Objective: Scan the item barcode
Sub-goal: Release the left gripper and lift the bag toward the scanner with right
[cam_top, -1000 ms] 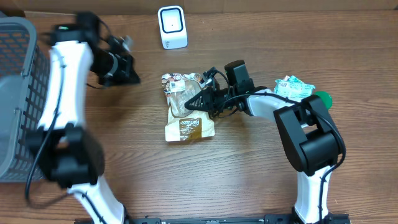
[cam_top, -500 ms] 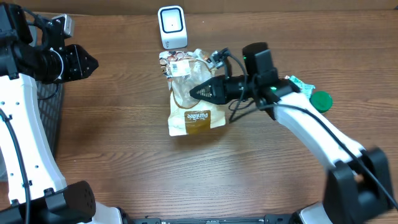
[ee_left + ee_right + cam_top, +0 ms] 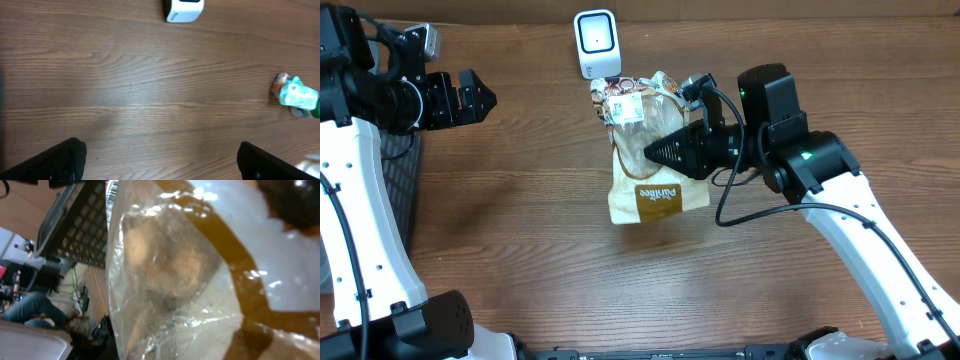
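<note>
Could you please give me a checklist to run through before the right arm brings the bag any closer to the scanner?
1. Grip: the right gripper is shut on the snack bag: ok.
2. Orientation: the bag's white label is at the end nearest the barcode scanner: ok.
3. Barcode turned toward the scanner's window: cannot tell.
4. Scanner standing upright, with nothing between it and the bag: ok.
5. The left gripper is open, empty and well off to the side of the path: ok.

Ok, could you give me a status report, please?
Right gripper shut on snack bag, near scanner. Left gripper open, empty. Nothing between bag and scanner.
</note>
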